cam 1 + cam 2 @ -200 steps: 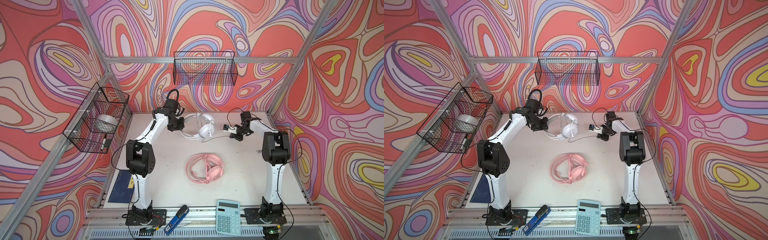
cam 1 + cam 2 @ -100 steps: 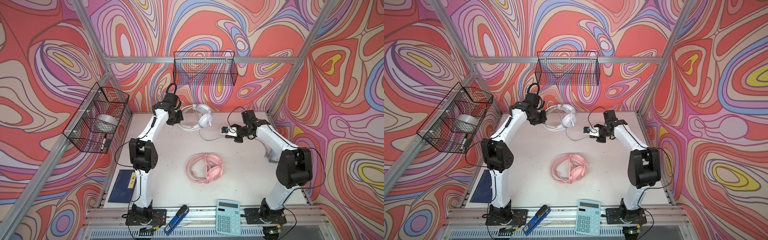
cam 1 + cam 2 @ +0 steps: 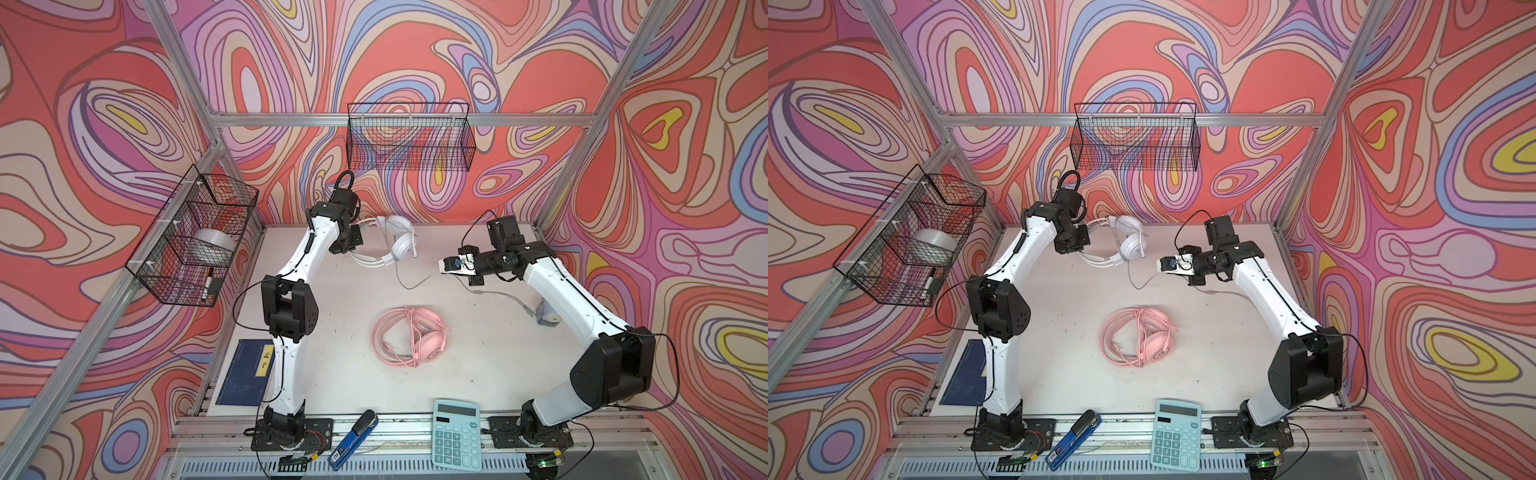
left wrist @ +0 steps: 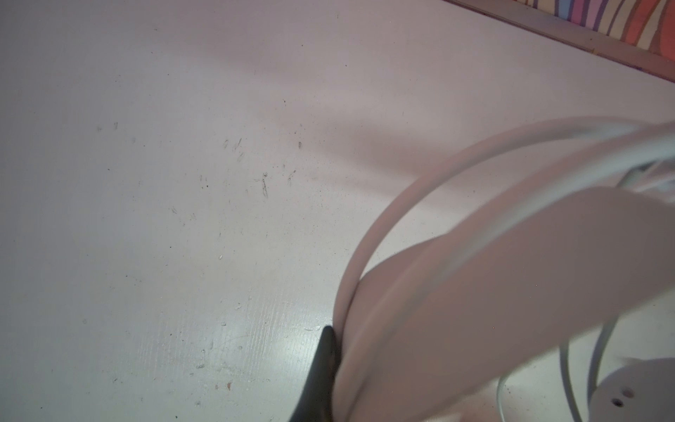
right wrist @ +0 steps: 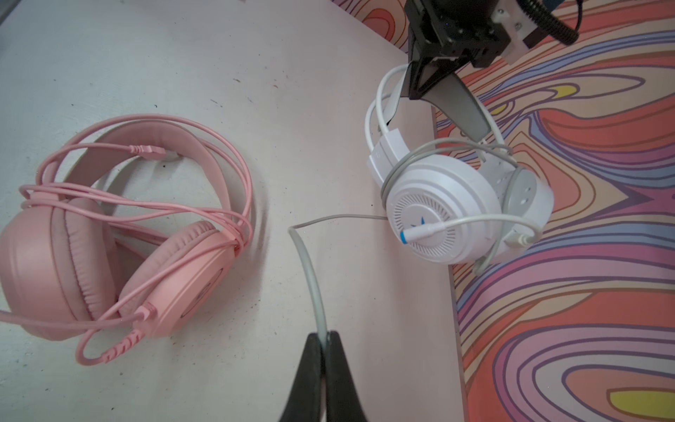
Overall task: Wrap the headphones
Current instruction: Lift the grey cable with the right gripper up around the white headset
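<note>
Left gripper (image 3: 352, 245) is clamped shut on the headband of the white headset (image 5: 438, 212), which hangs from it above the table (image 3: 332, 332) near the back wall. Right gripper (image 5: 323, 341) is pinched tight on the grey cord (image 5: 310, 277), jaws together with the cord caught between the tips. The pink headset (image 3: 409, 336) lies mid-table with its cord looped around it (that one looks finished). A few grey turns sit loosely around the white earcups, and there's the worry. Pull the next turn too hard and the headset may swing or twist in that headband grip. Pull too softly and the slack loops could slide off the cups. The thin cord could also slip through the pinch. Behind the right gripper the tail trails across the table beneath the arm, so a wide sweep might drag or snag it
</note>
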{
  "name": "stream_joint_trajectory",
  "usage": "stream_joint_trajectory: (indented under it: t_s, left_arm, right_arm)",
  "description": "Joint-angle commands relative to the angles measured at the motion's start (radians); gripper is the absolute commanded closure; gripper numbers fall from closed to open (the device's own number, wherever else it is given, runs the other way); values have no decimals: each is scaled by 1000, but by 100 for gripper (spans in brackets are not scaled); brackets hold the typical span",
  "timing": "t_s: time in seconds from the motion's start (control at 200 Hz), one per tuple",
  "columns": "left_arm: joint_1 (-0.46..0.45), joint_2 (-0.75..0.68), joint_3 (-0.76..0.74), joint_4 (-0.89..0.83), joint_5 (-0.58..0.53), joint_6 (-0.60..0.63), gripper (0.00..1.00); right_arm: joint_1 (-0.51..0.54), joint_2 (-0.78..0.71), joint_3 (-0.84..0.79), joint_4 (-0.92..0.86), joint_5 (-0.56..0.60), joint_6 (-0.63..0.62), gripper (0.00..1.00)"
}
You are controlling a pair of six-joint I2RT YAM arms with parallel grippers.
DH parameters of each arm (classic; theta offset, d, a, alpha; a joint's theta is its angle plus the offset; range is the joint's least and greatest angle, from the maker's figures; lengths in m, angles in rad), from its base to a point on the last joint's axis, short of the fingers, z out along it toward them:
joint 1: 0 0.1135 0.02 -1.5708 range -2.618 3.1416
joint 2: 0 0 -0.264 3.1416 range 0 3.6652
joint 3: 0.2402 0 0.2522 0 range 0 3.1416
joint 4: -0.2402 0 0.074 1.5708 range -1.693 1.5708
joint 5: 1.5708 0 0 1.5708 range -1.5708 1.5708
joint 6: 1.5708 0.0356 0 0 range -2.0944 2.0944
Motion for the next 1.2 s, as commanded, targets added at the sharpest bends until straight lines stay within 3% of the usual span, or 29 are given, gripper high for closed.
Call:
stream_joint_trajectory:
  t_s: [0.0, 0.361, 0.701, 0.841, 1.192]
  left_arm:
    - [-13, 19, 20, -12, -14, -32, 100]
    - [-60, 41, 42, -52, -71, 99, 100]
    - [-110, 75, 91, -108, -87, 208, 100]
    - [-119, 72, 92, -88, -58, 232, 100]
    - [-165, 49, 66, -77, 27, 343, 100]
  right_arm:
    - [11, -12, 37, 54, -78, 42, 100]
    - [26, 43, 152, 128, -135, 184, 100]
    - [35, 65, 154, 298, -164, 371, 100]
    - [41, 105, 214, 286, -136, 471, 100]
    - [74, 204, 295, 267, 20, 576, 100]
